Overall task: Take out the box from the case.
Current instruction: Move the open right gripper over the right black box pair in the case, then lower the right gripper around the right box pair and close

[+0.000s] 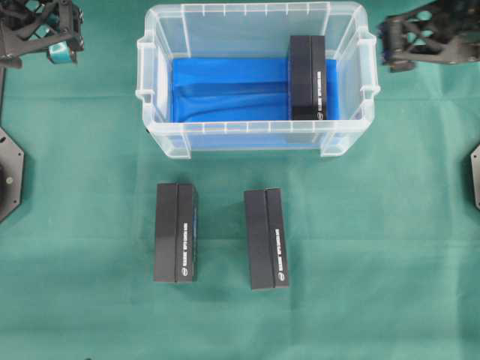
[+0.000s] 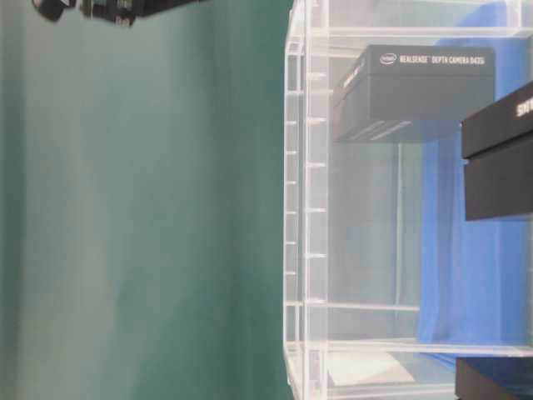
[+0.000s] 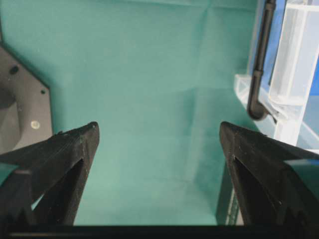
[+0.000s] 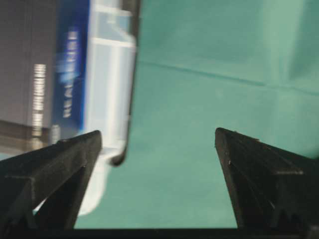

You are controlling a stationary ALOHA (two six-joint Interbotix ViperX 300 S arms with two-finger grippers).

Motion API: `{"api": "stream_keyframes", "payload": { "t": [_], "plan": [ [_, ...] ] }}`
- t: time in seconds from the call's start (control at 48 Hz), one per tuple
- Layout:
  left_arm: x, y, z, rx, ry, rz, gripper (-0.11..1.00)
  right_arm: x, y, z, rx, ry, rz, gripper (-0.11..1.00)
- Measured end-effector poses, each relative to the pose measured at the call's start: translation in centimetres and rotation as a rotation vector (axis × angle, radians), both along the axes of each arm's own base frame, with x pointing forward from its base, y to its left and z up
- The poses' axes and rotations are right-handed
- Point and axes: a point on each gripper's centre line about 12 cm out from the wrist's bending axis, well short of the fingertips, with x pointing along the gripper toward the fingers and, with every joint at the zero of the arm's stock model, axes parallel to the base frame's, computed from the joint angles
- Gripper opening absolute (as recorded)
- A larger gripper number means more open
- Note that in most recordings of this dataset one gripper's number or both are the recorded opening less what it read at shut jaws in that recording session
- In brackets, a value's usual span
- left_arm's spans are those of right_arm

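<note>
The case [image 1: 161, 52] is a clear plastic bin with a blue floor, standing at the back middle of the green cloth. One black box [image 1: 307, 79] lies inside it against the right wall; the table-level view shows this box [image 2: 425, 83] through the clear wall [image 2: 304, 208]. My left gripper [image 1: 46, 37] hangs at the back left, away from the case, and its jaws [image 3: 158, 132] stand open over bare cloth. At the back right, my right gripper [image 1: 409, 41] is open too [image 4: 158, 137], with the case's rim [image 4: 112, 74] and the box [image 4: 30, 74] to its left.
Two more black boxes lie on the cloth in front of the case, one on the left [image 1: 176, 232] and one nearer the middle [image 1: 267, 238]. Black base plates sit at the left edge [image 1: 9, 172] and the right edge [image 1: 475, 176].
</note>
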Motion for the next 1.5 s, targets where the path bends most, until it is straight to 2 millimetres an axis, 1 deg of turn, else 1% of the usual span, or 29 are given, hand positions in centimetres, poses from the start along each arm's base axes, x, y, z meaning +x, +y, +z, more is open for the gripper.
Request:
{"api": "stream_keyframes", "payload": {
  "t": [0.146, 0.354, 0.521, 0.645, 0.895, 1.041, 1.499],
  "plan": [
    [-0.1, 0.0, -0.2, -0.002, 0.005, 0.003, 0.96, 2.6, 0.2, -0.2, 0.008, 0.011, 0.025, 0.93],
    [0.1, 0.1, -0.2, 0.004, -0.01, 0.0, 0.96, 6.0, 0.0, -0.1, 0.009, 0.007, 0.039, 0.93],
    [0.2, 0.1, -0.2, 0.008, -0.021, -0.008, 0.96, 8.3, 0.1, -0.3, 0.011, 0.01, 0.047, 0.93],
    [0.2, 0.0, -0.3, 0.008, -0.019, -0.018, 0.96, 9.5, 0.2, -0.3, 0.015, -0.002, 0.034, 0.93],
    [0.2, 0.0, -0.2, 0.017, -0.036, -0.036, 0.96, 10.6, 0.5, -0.6, 0.019, -0.004, 0.033, 0.93],
    [0.5, -0.1, -0.1, 0.025, -0.053, -0.045, 0.96, 10.7, 0.6, -0.5, 0.024, -0.014, 0.009, 0.93],
    [0.6, -0.1, -0.2, 0.028, -0.053, -0.058, 0.96, 10.9, 0.5, -0.8, 0.016, -0.005, 0.011, 0.93]
  ]
}}
